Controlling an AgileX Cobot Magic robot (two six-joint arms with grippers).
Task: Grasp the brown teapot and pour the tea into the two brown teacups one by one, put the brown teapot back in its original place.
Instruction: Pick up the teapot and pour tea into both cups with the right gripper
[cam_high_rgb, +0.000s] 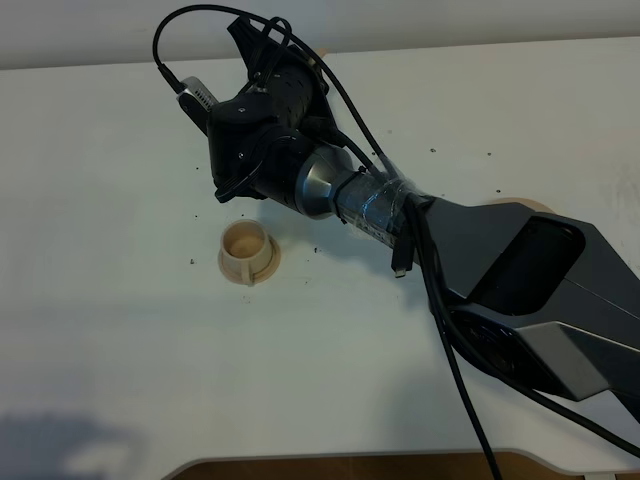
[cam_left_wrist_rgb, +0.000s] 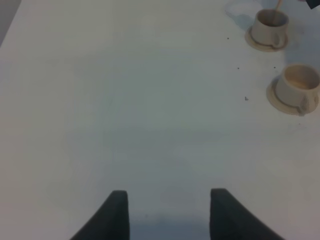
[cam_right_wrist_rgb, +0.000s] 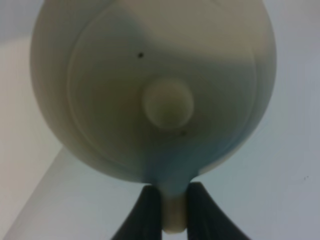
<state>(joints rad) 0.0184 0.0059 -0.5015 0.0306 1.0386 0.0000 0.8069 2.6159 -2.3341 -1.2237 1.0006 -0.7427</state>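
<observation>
Brown teapot (cam_right_wrist_rgb: 150, 90): loop handle pinched in closed right gripper (cam_right_wrist_rgb: 175, 212), held for pouring; first teacup (cam_left_wrist_rgb: 270, 27) and second teacup (cam_left_wrist_rgb: 297, 87) stand near each other as receiving vessels. Left gripper (cam_left_wrist_rgb: 167, 215): jaws apart, empty, idle.

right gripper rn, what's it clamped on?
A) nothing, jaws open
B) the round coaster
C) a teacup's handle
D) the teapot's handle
D: in the right wrist view the right gripper is pinched shut on the small handle of the brown teapot, whose round body fills the view.
</observation>
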